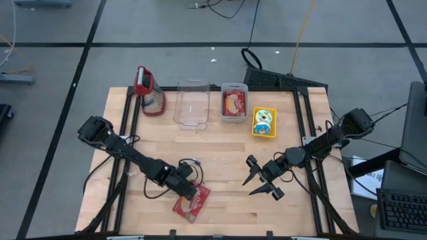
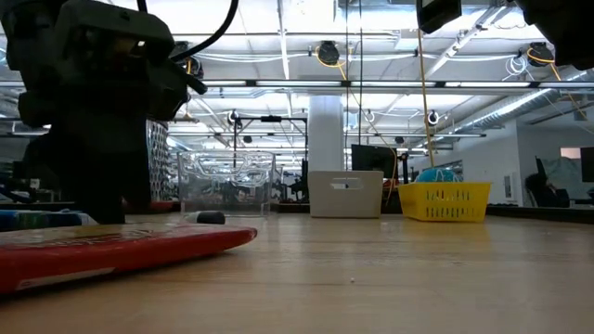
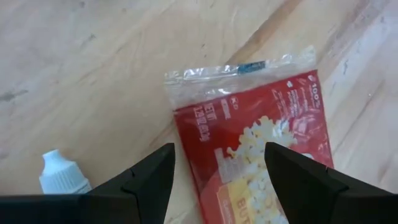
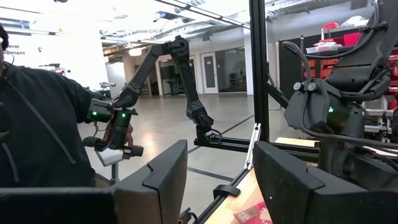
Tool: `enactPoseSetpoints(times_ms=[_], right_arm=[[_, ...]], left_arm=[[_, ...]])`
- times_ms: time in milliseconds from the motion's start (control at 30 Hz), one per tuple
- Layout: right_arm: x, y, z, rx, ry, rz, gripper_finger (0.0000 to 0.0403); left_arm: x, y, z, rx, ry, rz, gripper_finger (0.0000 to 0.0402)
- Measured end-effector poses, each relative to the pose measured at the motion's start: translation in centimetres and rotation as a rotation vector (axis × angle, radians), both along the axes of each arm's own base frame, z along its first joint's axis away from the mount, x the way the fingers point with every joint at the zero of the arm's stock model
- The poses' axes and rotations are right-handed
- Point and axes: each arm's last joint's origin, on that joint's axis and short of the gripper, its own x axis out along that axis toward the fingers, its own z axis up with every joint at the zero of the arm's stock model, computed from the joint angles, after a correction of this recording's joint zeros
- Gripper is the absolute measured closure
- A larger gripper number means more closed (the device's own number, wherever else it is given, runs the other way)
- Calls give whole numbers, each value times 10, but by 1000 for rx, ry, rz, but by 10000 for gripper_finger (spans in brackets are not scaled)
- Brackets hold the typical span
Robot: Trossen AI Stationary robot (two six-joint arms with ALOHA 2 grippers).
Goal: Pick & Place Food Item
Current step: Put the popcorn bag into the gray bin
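A red popcorn packet [image 1: 193,203] with a clear sealed top edge [image 3: 239,68] lies flat on the wooden table near its front edge. It also shows in the low view [image 2: 121,249]. My left gripper [image 1: 187,187] is open just above the packet's far end. In the left wrist view [image 3: 217,177] its left finger is just left of the packet and its right finger is over the packet, and I cannot tell that they touch it. My right gripper [image 1: 261,183] is open and empty over the table's right middle; it also shows in the right wrist view [image 4: 219,177].
Along the far edge stand a red and clear item [image 1: 148,93], a clear tub [image 1: 192,107], a grey bin [image 1: 233,90] with a red packet and a yellow basket [image 1: 264,123]. A small white bottle [image 3: 62,175] lies beside the packet. A person [image 4: 37,124] stands beside the table.
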Motion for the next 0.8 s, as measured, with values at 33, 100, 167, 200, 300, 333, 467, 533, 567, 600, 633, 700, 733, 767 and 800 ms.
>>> enactPoseSetpoints(times_ms=[33, 100, 167, 200, 300, 333, 467, 533, 567, 600, 633, 700, 733, 767, 800], right_arm=[[0, 0, 0, 0, 0, 0, 232], [0, 0, 0, 0, 0, 0, 232], [0, 0, 0, 0, 0, 0, 232], [0, 0, 0, 0, 0, 0, 232], [0, 0, 0, 0, 0, 0, 232], [0, 0, 0, 0, 0, 0, 232], [0, 0, 0, 0, 0, 0, 232], [0, 0, 0, 0, 0, 0, 232], [0, 0, 0, 0, 0, 0, 232], [0, 0, 0, -1, 0, 0, 232], [0, 0, 0, -1, 0, 0, 232], [0, 0, 0, -1, 1, 0, 232], [0, 0, 0, -1, 2, 0, 232], [0, 0, 0, -2, 3, 0, 232], [0, 0, 0, -2, 4, 0, 232]], left_arm=[[0, 0, 0, 0, 2, -1, 149], [0, 0, 0, 3, 1, -7, 149], [0, 0, 0, 5, 0, -11, 149], [0, 0, 0, 6, 1, -12, 149], [0, 0, 0, 5, 3, -25, 149], [0, -1, -2, 2, 7, -28, 149], [5, -5, -13, -8, 15, -40, 149], [7, -6, -19, -9, 21, -39, 149], [8, -6, -21, -7, 22, -34, 149], [8, -6, -22, -4, 24, -30, 149], [8, -6, -22, -2, 25, -30, 151], [8, -6, -23, 1, 24, -33, 163], [8, -6, -22, 1, 22, -33, 173], [8, -6, -22, 1, 21, -32, 185], [8, -6, -22, 0, 18, -34, 201]])
